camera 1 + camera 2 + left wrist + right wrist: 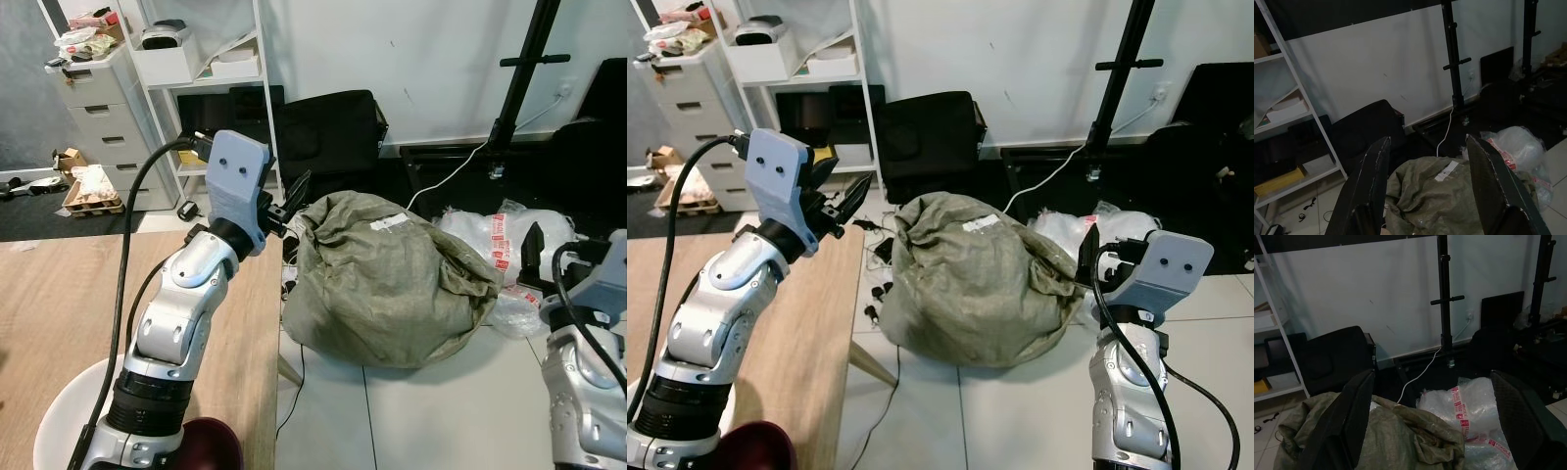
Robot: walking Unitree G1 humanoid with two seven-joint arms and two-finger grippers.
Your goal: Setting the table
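From the head views, the left gripper (844, 208) is raised at the upper left of the frame, over the far edge of the wooden table (59, 304), its fingers spread and grasping nothing. A white plate (61, 421) and a dark red bowl (208, 446) sit at the bottom left, on the table. The right gripper (1089, 253) hangs at centre right, beside a green sack (382, 284) on the floor.

In the left wrist view, both black fingers (1369, 191) stand parted, framing the sack.

In the right wrist view, the fingers (1347, 421) are released wide, with bubble wrap (1469, 406) between them.
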